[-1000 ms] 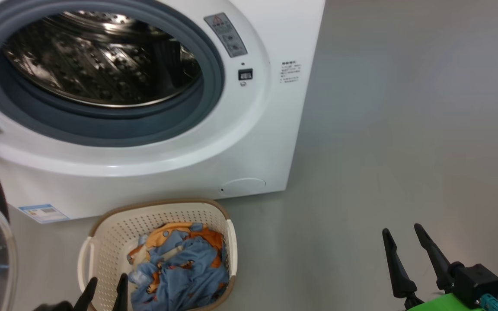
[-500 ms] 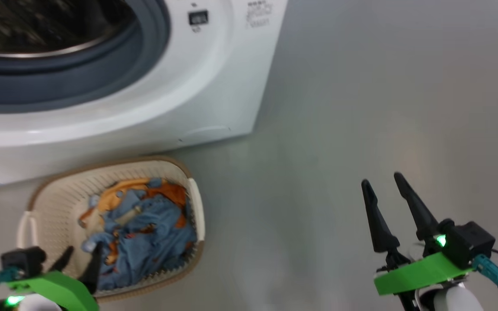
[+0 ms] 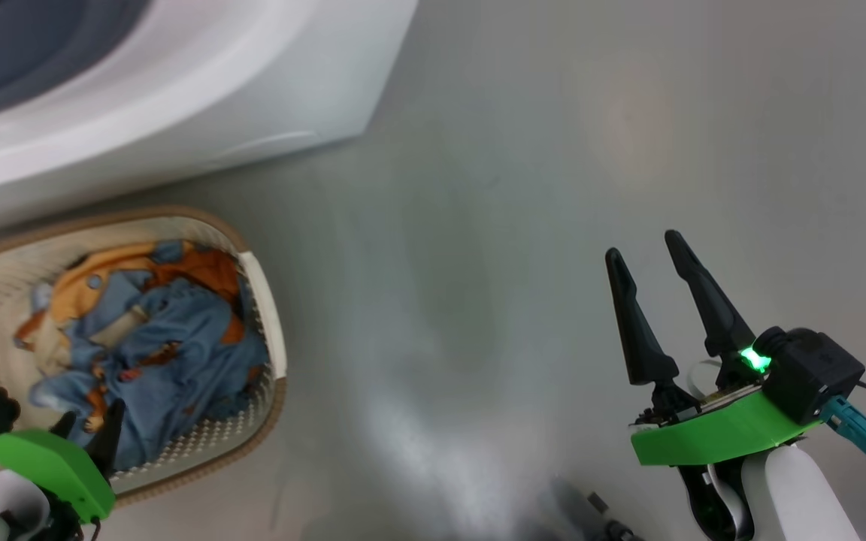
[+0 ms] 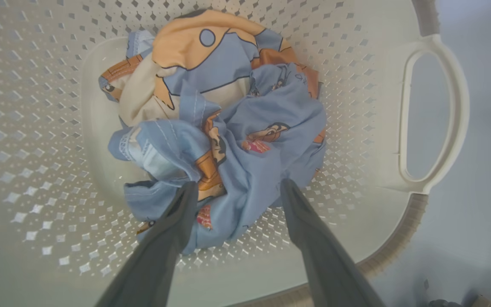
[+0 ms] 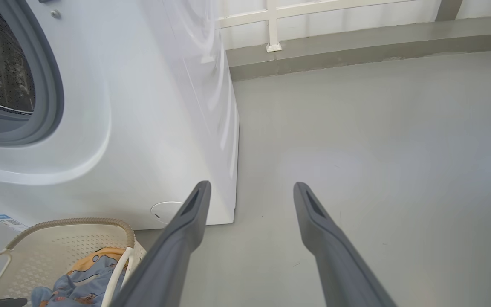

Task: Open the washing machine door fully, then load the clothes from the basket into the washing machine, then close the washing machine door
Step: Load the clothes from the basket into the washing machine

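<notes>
We were loading: our left gripper (image 4: 238, 184) hung spread wide over the crumpled blue-and-cream cartoon-print clothes (image 4: 249, 106) in the perforated cream plastic basket (image 4: 356, 98) before the white front-loading washing machine (image 5: 151, 106); our right gripper (image 3: 643, 246) gaped empty. Next, we judged, the left had to sink and pinch fabric.

Floor (image 3: 523, 188): smooth grey, catching soft glare. Kerb (image 5: 356, 42): grey, running along the far side, white-framed wall (image 5: 356, 21) rising behind.
</notes>
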Tool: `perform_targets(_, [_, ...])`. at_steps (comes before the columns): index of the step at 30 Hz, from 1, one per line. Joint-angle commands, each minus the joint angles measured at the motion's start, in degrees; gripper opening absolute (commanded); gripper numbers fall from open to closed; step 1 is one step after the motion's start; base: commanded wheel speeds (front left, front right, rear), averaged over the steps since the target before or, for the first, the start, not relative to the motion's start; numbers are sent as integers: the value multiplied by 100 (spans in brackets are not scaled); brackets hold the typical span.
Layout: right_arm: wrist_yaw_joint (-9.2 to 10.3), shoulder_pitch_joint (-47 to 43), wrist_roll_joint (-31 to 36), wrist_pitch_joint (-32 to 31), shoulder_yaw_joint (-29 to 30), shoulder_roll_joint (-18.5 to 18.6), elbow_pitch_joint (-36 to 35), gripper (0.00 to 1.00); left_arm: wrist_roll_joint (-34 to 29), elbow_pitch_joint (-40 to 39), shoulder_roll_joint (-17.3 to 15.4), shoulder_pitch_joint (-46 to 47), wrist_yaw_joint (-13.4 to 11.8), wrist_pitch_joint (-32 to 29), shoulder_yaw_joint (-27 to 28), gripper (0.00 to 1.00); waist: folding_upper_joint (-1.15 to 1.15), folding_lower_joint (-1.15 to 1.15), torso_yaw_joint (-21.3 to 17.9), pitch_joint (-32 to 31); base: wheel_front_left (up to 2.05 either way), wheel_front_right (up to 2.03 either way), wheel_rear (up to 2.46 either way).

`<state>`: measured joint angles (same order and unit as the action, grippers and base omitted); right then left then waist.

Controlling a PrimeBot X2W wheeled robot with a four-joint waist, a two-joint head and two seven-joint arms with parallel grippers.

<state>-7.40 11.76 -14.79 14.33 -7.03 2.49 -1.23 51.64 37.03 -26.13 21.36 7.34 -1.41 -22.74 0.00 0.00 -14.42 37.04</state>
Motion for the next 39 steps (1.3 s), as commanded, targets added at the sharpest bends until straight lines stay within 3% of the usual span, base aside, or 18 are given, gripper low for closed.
perform_targets(1, [-9, 13, -47, 67, -178, 39, -170, 100, 116, 45, -274, 131, 14, -9, 71, 100, 0, 0, -308, 519, 0, 0, 0])
perform_targets(21, [-9, 74, -121, 67, -387, 39, -419, 100, 730, 936, -786, 1215, 14, 157, -784, 100, 0, 0, -526, 1195, 0, 0, 0])
perform_targets(33, [-9, 12, -109, 67, -337, 39, -594, 100, 614, 1560, -675, 1912, 14, 193, -1459, 100, 0, 0, -668, 1516, 0, 0, 0])
perform_targets(34, [-9, 8, -102, 67, -321, 39, -600, 100, 608, 1610, -657, 1959, 14, 214, -1505, 89, 0, 0, -658, 1522, 0, 0, 0])
perform_targets(35, [-9, 8, -95, 67, -304, 39, -604, 100, 588, 1658, -642, 2007, 14, 254, -1557, 41, 0, 0, -645, 1525, 0, 0, 0])
perform_targets(36, [-9, 8, -89, 67, -285, 39, -606, 100, 596, 1699, -610, 2042, 14, 267, -1603, 0, 0, 0, -628, 1523, 0, 0, 0])
perform_targets(39, [-9, 27, -55, 67, -233, 39, -589, 100, 636, 1793, -518, 2112, 14, 322, -1735, 0, 0, 0, -544, 1479, 0, 0, 0])
